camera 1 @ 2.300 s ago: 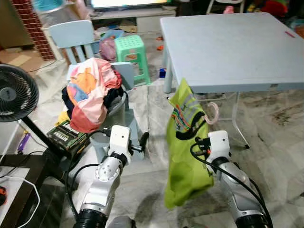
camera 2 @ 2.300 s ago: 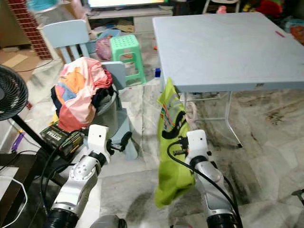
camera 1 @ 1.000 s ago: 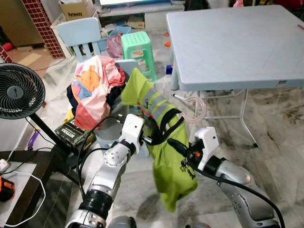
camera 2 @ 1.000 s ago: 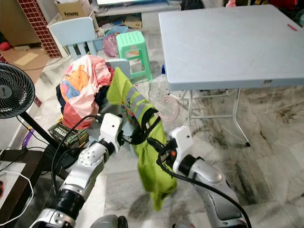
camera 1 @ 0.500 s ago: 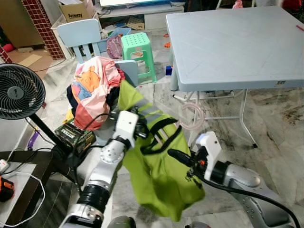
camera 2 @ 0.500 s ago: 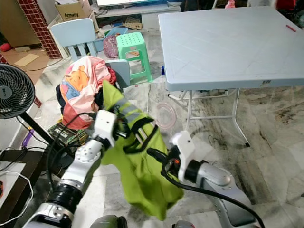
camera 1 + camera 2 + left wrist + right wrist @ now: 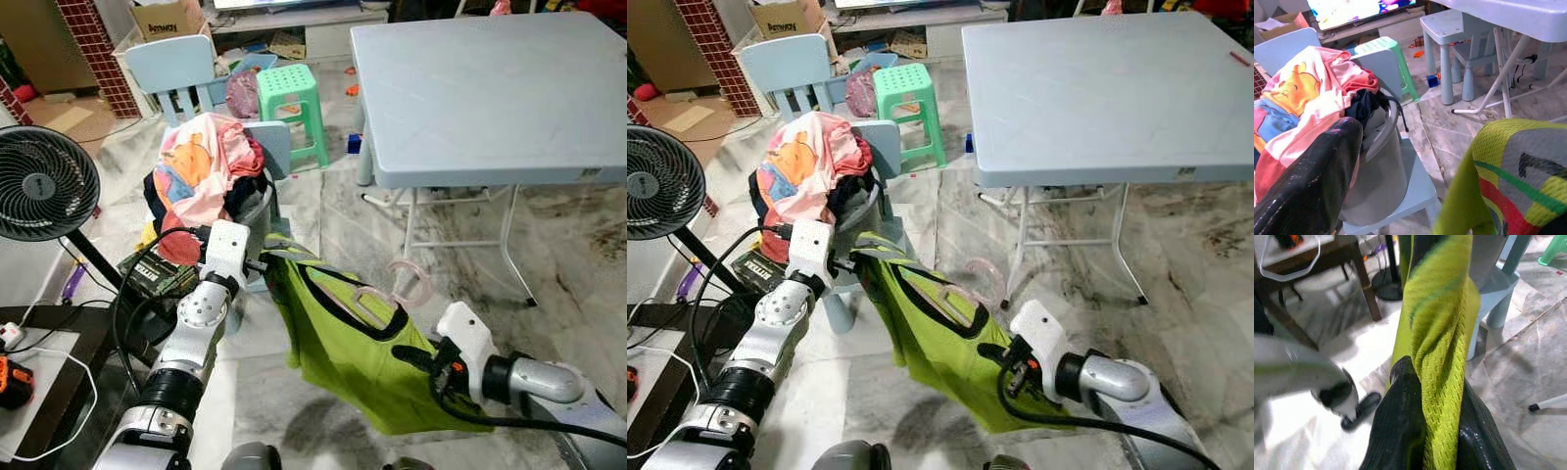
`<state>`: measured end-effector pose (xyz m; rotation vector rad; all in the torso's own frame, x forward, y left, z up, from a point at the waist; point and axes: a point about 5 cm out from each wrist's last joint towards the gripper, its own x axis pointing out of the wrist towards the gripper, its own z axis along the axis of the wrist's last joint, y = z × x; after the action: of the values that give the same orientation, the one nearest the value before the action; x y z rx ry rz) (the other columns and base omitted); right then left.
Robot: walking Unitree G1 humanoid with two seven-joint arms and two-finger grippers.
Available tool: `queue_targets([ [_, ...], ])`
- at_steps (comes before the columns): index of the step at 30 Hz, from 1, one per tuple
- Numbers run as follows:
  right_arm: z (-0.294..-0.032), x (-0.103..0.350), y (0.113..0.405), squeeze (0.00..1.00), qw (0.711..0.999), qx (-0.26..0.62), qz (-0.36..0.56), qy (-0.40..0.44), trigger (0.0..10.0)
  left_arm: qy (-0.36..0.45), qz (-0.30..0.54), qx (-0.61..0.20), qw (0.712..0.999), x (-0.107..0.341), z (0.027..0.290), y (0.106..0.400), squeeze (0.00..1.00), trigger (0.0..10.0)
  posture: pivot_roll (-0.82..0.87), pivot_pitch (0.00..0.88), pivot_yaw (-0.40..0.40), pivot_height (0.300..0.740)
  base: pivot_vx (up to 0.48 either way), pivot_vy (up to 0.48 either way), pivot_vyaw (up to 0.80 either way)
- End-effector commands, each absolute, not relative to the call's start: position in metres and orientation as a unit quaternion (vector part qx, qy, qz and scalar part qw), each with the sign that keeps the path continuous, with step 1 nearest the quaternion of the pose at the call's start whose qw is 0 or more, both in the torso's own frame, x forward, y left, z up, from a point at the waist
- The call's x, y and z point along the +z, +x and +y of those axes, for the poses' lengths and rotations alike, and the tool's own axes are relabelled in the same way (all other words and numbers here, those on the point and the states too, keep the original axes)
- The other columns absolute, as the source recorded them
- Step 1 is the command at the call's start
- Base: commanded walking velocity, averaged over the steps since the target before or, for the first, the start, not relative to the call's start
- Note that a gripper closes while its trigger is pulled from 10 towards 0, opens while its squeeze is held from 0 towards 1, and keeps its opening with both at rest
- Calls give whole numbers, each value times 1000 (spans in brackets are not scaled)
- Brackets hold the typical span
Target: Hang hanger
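Marble floor (image 7: pixel 578 264) spreads beneath a grey worktop (image 7: pixel 490 88) at upper right. Low centre, a green shirt (image 7: pixel 362 352) on a pink hanger (image 7: pixel 407 284) stretches between both pincers: left pincer (image 7: pixel 266 262) and right pincer (image 7: pixel 407 357) each clamp its fabric.

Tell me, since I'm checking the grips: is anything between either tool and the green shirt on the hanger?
Nothing visible does. The right tool is shut on a bunched fold of the green shirt, and the left tool holds its other shoulder. The pink hanger sits inside the neck opening.
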<state>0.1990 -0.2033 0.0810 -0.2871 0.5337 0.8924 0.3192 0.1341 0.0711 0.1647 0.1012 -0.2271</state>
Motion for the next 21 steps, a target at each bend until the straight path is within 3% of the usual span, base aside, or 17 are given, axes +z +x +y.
queue_targets([
  [1,-217,80,195,0,850,425,272,-153,10000,97,34,-72,992,80,154,325,0,10000,-91,0,57,740,0,0,0],
  [5,-231,86,186,0,828,450,287,-171,10000,98,35,-68,992,79,155,325,0,10000,-91,0,57,740,0,0,0],
  [10,-238,105,181,0,823,477,276,-140,10000,99,38,-65,992,78,158,325,0,10000,-97,0,58,740,0,0,0],
  [17,-268,117,168,0,780,506,311,-199,10000,82,48,-58,994,77,163,327,0,10000,-102,0,61,740,0,0,0],
  [21,-269,135,174,0,792,506,278,-199,10000,65,83,-75,992,66,160,324,0,10000,-103,0,63,740,0,0,0],
])
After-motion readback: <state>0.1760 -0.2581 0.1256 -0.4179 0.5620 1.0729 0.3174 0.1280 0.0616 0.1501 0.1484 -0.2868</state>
